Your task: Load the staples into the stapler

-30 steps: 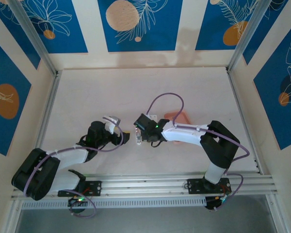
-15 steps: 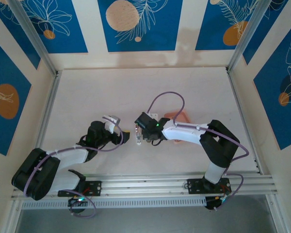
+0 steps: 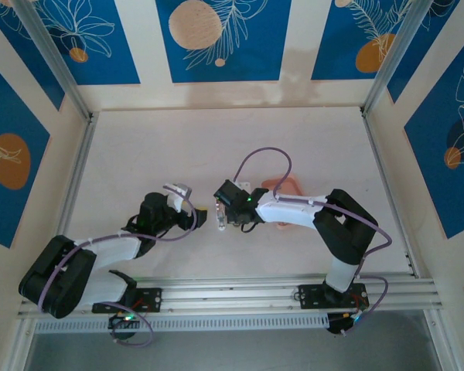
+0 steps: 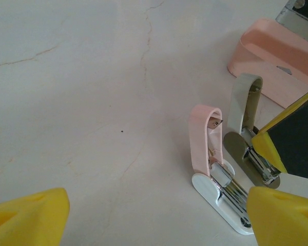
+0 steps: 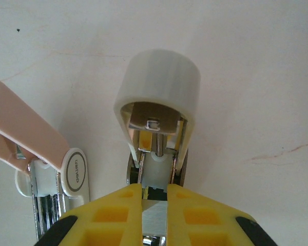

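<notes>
**Step in hand (my reading):** seat the staples (image 5: 155, 216) in the open channel of the white stapler (image 5: 159, 82).
- Keep the strip parallel to the channel, legs down.
- Lower it straight between the rails.
- Release only once it rests flat. A tilt would likely jam it against a rail or drop it onto the table (image 4: 92, 77).

**Right gripper (image 5: 155, 197):** the yellow fingers (image 5: 118, 210) stand at a narrow gap and pinch a thin grey metal strip, which I take to be the staples. The strip sits directly above the white stapler's magazine, just in front of the raised lid. I cannot tell whether it already touches the channel.

**Left gripper (image 4: 156, 212):** the fingers are spread wide and hold nothing. They sit low over the table, aimed at both staplers.

**Surroundings:**
- The pink stapler (image 4: 205, 138) stands just beside the white one, its lid also raised and its chrome channel exposed.
- The pink tray (image 4: 277, 56) lies beyond them, near but apart.
- In the top view the two grippers face each other, close together, only the right one over the staplers.
</notes>
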